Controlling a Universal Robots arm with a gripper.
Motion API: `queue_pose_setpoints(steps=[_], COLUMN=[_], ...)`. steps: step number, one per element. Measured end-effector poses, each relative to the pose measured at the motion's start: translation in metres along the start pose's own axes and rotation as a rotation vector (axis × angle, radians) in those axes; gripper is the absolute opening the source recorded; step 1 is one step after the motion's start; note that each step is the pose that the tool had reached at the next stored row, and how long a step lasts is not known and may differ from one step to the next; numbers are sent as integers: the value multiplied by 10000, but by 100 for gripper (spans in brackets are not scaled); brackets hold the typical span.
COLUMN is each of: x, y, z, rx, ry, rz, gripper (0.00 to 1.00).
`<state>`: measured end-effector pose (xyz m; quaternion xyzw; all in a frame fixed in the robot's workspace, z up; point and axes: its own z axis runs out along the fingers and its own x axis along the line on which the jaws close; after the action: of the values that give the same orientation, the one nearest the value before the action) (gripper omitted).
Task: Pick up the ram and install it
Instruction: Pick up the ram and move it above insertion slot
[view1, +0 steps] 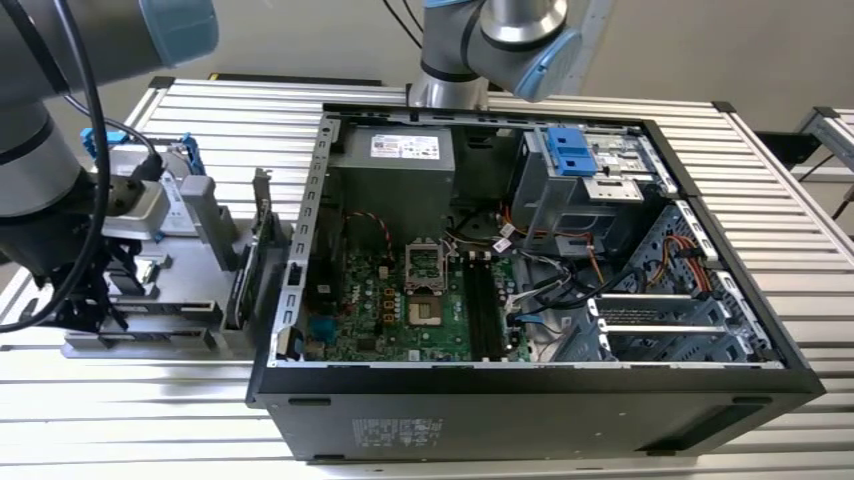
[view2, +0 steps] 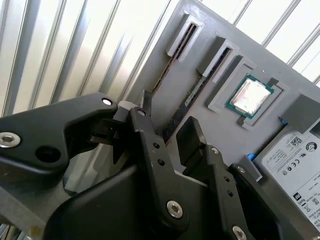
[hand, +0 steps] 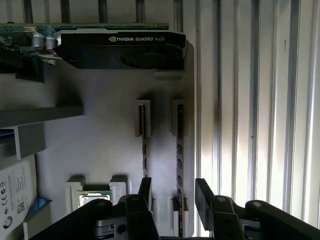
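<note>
Fingers of the black gripper stand wide apart in both wrist views, one on each side of the ram, with a gap showing between each finger and the stick. The ram, a thin dark strip, stands on edge in one of two narrow slots in a grey tray. The second slot runs parallel just beside it. In the second wrist view the ram runs down between the fingers. On the same tray sit a square silver chip, a hard drive and a graphics card. In the exterior view the arm hangs over the tray at the exterior view's left, beside an open computer case on a slatted metal bench.
</note>
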<state>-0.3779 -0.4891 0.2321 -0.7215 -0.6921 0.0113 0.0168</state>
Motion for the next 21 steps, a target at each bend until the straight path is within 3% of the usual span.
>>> queue_pose_setpoints(steps=[14, 21], x=[-1, -1], y=[5, 5], z=[99, 105], rx=[-7, -7], ry=[1, 3], rz=[-2, -2], gripper=[100, 100])
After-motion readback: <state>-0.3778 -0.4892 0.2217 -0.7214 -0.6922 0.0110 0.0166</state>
